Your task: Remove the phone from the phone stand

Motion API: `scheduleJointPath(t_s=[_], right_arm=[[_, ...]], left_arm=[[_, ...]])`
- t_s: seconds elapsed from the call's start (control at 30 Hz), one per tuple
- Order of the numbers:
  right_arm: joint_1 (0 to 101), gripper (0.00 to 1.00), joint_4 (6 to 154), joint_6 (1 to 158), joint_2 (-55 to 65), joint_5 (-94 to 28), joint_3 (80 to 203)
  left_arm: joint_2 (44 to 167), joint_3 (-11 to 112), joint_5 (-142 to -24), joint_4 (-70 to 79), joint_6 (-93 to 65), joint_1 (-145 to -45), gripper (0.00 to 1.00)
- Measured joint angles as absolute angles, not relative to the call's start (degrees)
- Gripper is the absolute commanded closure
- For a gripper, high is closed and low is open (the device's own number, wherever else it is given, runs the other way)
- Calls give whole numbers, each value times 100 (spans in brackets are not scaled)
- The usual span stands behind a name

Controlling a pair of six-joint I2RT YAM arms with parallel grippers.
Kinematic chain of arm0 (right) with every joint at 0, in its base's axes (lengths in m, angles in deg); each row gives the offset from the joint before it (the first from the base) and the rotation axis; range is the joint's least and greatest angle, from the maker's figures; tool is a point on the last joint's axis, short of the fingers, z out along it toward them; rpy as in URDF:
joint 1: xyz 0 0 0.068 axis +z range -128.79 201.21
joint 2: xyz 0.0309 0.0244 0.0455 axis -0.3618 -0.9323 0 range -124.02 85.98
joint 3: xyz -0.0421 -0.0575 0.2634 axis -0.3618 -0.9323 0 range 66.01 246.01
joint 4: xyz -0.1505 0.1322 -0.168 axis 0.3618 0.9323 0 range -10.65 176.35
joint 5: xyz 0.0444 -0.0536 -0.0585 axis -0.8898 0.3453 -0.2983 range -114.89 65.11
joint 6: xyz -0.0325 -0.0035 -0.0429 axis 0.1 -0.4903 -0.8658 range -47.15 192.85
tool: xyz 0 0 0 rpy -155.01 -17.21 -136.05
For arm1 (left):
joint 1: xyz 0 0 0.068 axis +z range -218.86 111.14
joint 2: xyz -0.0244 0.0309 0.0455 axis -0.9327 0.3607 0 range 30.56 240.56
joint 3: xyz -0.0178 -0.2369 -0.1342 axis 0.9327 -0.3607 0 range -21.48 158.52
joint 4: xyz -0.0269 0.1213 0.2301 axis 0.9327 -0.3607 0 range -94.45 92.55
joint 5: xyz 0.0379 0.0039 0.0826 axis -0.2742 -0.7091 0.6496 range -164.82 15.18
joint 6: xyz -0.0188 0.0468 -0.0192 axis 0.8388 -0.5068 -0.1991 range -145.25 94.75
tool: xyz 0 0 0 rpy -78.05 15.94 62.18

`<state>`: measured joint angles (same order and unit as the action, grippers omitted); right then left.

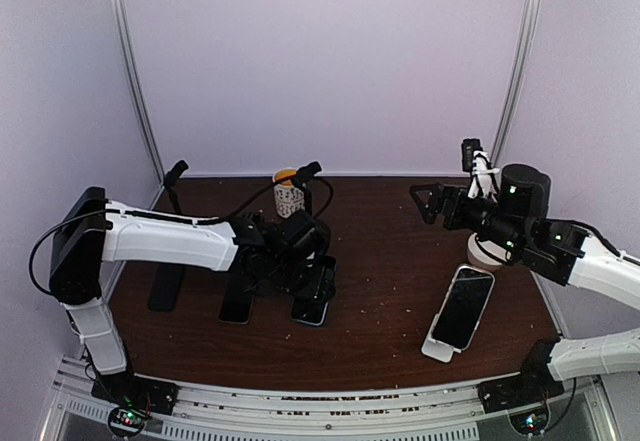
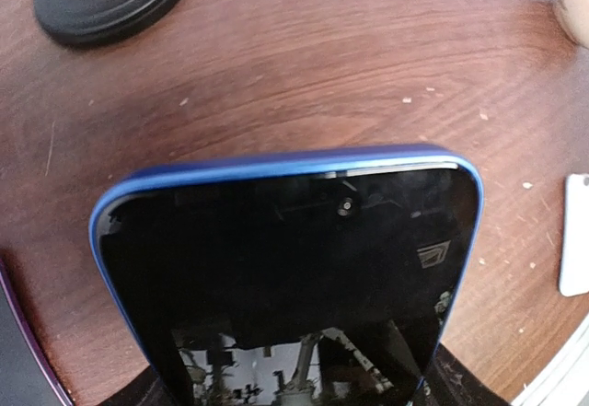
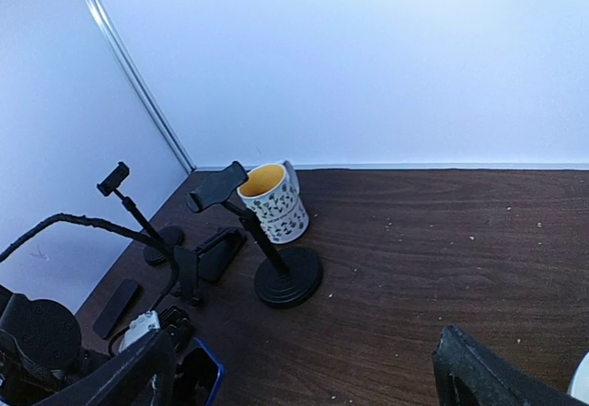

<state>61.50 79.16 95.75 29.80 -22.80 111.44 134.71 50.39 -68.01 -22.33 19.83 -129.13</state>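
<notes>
A blue-cased phone (image 2: 285,268) with a dark screen fills the left wrist view, tilted over the brown table. My left gripper (image 2: 294,392) is shut on its two long edges; only dark finger parts show at the lower corners. From above, that gripper (image 1: 308,266) holds the phone (image 1: 314,306) low at mid-table, its lower end at the table surface. A black phone stand (image 3: 287,277) with a round base has an empty clamp (image 3: 217,186). My right gripper (image 1: 428,201) hangs raised and open, empty, its fingers (image 3: 479,374) wide apart in its own view.
A white-cased phone (image 1: 462,307) sits propped at the right, in a white stand (image 1: 486,251). A dark phone (image 1: 237,301) and a long dark slab (image 1: 165,286) lie at the left. A patterned mug (image 1: 288,194) and a thin clamp stand (image 1: 175,173) are at the back.
</notes>
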Motion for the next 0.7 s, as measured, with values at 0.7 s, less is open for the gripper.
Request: scheduleJointPath(t_s=[0.7], right_arm=[[5995,0,7827,9400,3878,-1557,10521]], left_arm=[[14363,5579,-6740,-2848,2593,-12578,59]])
